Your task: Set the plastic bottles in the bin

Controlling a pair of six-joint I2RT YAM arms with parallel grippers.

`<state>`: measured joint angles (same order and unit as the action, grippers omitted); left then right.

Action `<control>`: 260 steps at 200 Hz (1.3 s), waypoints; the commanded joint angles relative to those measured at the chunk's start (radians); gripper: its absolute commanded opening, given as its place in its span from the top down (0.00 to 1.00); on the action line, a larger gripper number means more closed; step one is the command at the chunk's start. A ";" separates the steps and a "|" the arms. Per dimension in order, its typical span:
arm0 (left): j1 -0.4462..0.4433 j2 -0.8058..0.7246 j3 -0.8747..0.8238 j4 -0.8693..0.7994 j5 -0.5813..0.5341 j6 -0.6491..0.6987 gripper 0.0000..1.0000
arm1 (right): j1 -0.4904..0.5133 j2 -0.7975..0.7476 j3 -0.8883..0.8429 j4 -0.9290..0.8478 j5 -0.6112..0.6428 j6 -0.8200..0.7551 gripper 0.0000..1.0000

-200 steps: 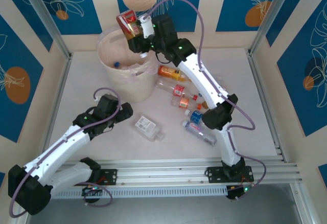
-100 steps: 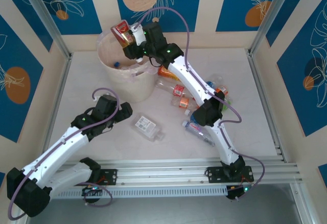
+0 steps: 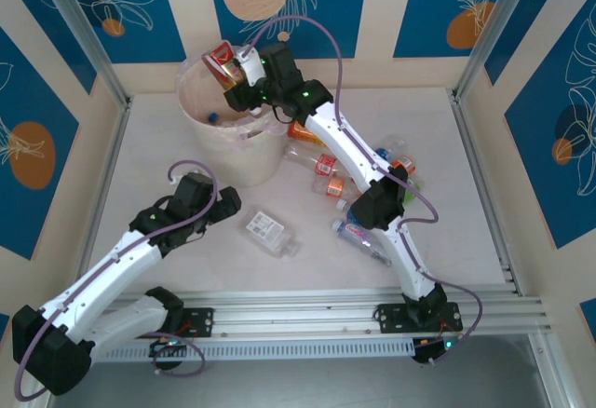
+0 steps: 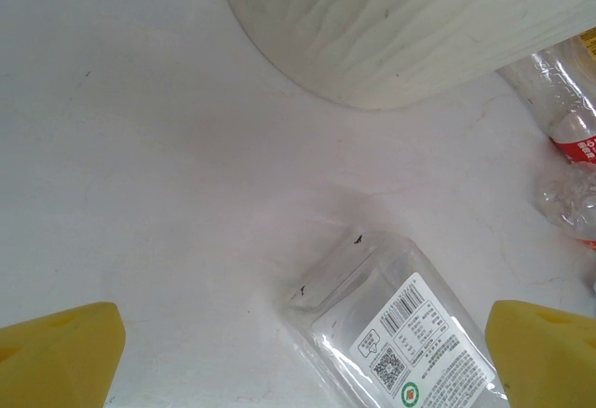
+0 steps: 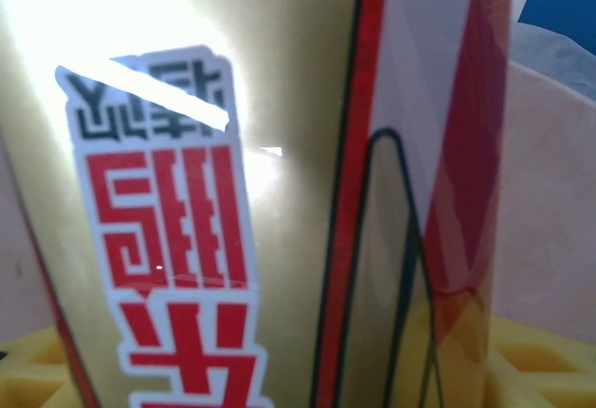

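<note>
Your right gripper [image 3: 234, 67] now holds the red-and-gold bottle [image 3: 221, 57] over the mouth of the bin [image 3: 209, 147]. The bottle sits between the fingers and is off the table [image 3: 149, 166]. A second ago the same bottle stood higher and further right, above the bin's far rim. Since then the arm has swung left and dipped, and its elbow has drawn in toward the middle of the table. Over the last half second it has hardly moved.

In the right wrist view the bottle's label [image 5: 279, 194] lies close against the lens, with a yellow pad [image 5: 545, 361] beneath it and the bin wall behind.

Inside the bin you can see one bottle with a blue cap [image 3: 212, 117].

Your left gripper [image 3: 233, 210] has not moved. Its jaws are spread wide, and the left wrist view shows a yellow fingertip [image 4: 56, 352] at either lower corner. Between them lies the flat clear bottle [image 4: 400, 343], resting on the table just clear of the bin's base [image 4: 400, 26].

The loose bottles [image 3: 326, 166] to the right of the bin lie where they did. The arm now covers more of the orange one [image 3: 303, 130].
</note>
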<state>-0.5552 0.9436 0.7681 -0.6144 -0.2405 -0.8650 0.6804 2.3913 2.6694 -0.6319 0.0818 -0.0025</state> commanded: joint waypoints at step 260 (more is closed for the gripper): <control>-0.017 -0.020 0.054 0.044 0.047 0.100 0.01 | -0.048 -0.358 -0.132 -0.102 0.146 0.151 0.06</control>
<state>-0.5564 0.9165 0.7895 -0.6197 -0.2417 -0.8082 0.6670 2.1788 2.6366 -0.6975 0.1585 0.0563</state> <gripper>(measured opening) 0.995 0.925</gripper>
